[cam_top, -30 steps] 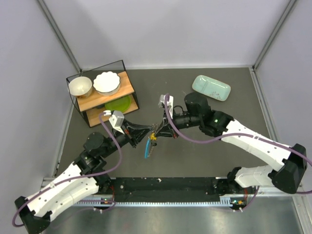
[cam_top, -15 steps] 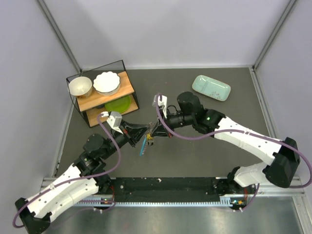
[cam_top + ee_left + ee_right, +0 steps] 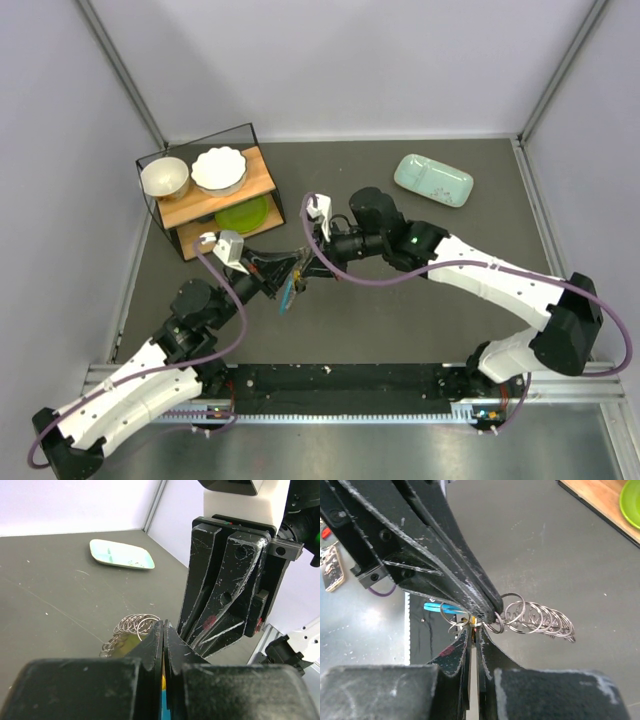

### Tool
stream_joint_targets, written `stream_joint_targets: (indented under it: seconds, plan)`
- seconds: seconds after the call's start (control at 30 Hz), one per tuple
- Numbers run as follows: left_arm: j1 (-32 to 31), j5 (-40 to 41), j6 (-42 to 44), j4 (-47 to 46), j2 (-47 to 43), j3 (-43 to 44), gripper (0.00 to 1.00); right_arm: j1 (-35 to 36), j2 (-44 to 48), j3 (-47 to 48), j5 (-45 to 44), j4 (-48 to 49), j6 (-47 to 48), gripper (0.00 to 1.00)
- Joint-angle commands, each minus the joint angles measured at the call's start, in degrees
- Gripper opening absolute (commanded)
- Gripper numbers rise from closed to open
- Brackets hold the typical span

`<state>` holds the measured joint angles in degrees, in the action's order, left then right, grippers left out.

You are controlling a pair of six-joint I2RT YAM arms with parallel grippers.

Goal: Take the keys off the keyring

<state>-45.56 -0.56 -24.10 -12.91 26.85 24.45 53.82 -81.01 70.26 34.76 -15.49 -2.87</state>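
Note:
The keyring (image 3: pixel 536 618), a row of silvery wire loops, hangs in the air between my two grippers; it also shows in the left wrist view (image 3: pixel 134 626). My left gripper (image 3: pixel 294 272) is shut on the keyring; the blue-covered key's blue and yellow show between its jaws (image 3: pixel 164 692). My right gripper (image 3: pixel 306 266) meets it tip to tip, shut on the yellow part at the blue key's head. The left fingers (image 3: pixel 445 555) cross the right wrist view from the upper left. The blue key (image 3: pixel 441 608) shows behind them. Other keys are hidden.
A black wire rack (image 3: pixel 262 140) with a wooden shelf stands at the back left, close to the grippers. It holds two white bowls (image 3: pixel 218 170) and a green plate (image 3: pixel 243 213). A mint tray (image 3: pixel 433 180) lies at the back right.
Both grippers have moved left together, toward the rack, carrying the keyring and blue key. Their grips look unchanged.

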Motion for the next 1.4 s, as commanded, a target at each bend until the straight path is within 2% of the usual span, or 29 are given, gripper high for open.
stream_joint_targets:
  seconds: [0.0,0.03,0.13,0.23,0.33,0.43,0.57,0.8,1.03,1.23,1.37]
  plan:
    - [0.12,2.58,0.37,-6.17,-1.97,0.34,0.0,1.37,1.82,-0.81,-3.64,1.68,-2.3,0.0]
    - [0.21,2.32,0.37,-5.99,-2.24,0.34,0.0,1.2,3.74,-1.96,-4.96,2.64,-3.18,0.09]
    - [0.12,1.44,-0.07,-5.46,-3.29,0.34,0.0,0.76,8.83,-7.05,-6.46,8.6,-7.31,0.26]
    - [0.12,-1.18,-0.95,-5.99,-4.0,0.25,0.0,0.23,12.27,-10.58,-7.86,12.22,-9.87,0.3]
    - [0.12,-2.78,-1.92,-7.22,-4.44,0.16,0.0,-0.65,15.7,-12.77,-8.66,15.03,-11.71,0.31]
    - [0.12,-3.92,-3.32,-8.97,-4.96,-0.19,0.0,-2.84,17.38,-15.58,-3.85,22.23,-16.71,0.32]
    - [0.12,-5.5,-4.73,-9.42,-5.14,0.95,0.0,-3.46,17.29,-17.17,-1.98,32.25,-22.52,0.34]
    - [0.12,-6.47,-5.87,-9.59,-5.58,2.53,0.0,-3.46,15.18,-17.96,-0.75,39.73,-30.87,0.38]
    - [0.12,-6.21,-7.54,-11.7,-6.2,1.57,0.0,-3.46,14.22,-18.93,-0.05,41.15,-31.05,0.33]
    - [0.12,-6.21,-8.68,-13.46,-6.46,0.87,0.0,-3.46,14.22,-19.55,-0.49,40.62,-29.91,0.33]
    - [0.12,-6.65,-9.04,-13.9,-6.28,0.87,0.0,-3.46,13.34,-19.72,1.0,43.69,-31.14,0.33]
